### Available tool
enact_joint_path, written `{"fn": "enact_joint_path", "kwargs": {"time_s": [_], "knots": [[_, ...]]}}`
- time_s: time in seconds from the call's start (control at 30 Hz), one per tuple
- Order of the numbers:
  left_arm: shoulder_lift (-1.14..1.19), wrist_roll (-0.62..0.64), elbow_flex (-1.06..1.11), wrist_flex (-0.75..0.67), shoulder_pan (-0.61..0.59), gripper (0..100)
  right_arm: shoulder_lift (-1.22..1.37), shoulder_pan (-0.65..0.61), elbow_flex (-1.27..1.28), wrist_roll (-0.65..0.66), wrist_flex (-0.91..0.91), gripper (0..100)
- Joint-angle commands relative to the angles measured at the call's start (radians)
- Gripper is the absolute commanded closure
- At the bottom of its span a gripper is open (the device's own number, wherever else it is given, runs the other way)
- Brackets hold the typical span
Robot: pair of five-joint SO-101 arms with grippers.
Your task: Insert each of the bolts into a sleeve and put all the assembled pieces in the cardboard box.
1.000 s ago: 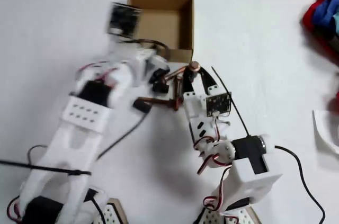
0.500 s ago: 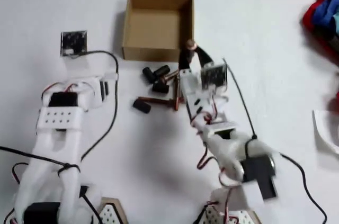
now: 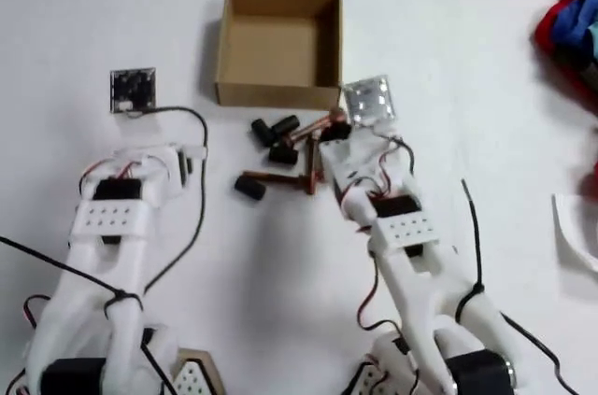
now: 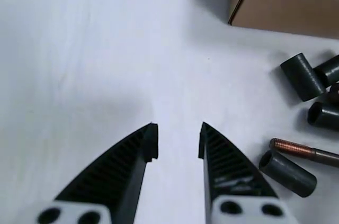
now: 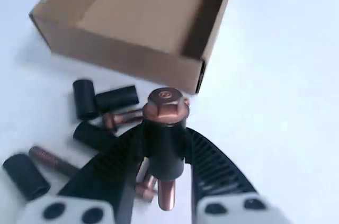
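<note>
Well, the biggest thing under me is the white table [image 3: 486, 87], and my two arms come up onto it from the bottom edge of the high view: my left arm [image 3: 105, 227] in the lower left, my right arm [image 3: 411, 246] in the lower centre-right. The cardboard box [image 3: 276, 94] sits at the upper centre of that view, open at the top with its bare brown floor showing.

My left gripper [image 4: 177, 139] hangs over bare table, left of the scattered parts and below the box's lower left corner in the high view. Its fingers are parted by a narrow gap and have hold of nothing.

My right gripper [image 5: 163, 136] is at the centre of the high view, just below the box's lower right corner. Its fingers are closed around a black sleeve [image 5: 164, 152] with a copper bolt [image 5: 165, 105] pushed through it. The flanged head sits on the end of the sleeve that faces the box, and the shank tip pokes out of the other end.

Four loose sleeves [image 3: 263, 131] lie on the table between my two grippers, close below the box's front wall. Three are bunched together and the fourth [image 3: 249, 187] lies a little apart, lower in the high view. Among them I can make out three loose bolts [image 3: 278, 176], one lying across just beside that fourth sleeve, the other [image 3: 304, 134] two near my right fingers.
</note>
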Motion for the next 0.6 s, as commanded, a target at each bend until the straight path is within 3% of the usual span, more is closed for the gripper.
{"fn": "enact_joint_path", "kwargs": {"time_s": [0.0, 0.37, 0.57], "knots": [[-0.041, -0.005, 0.004, -0.043, -0.006, 86, -0.054, -0.051, -0.140, 0.014, 0.119, 97.8], [-0.040, -0.005, 0.021, -0.048, -0.014, 86, 0.470, -0.064, -0.910, 0.015, 0.697, 97.8], [-0.037, -0.005, 0.031, -0.049, -0.014, 86, 0.757, -0.028, -1.419, 0.012, 0.895, 97.8]]}}
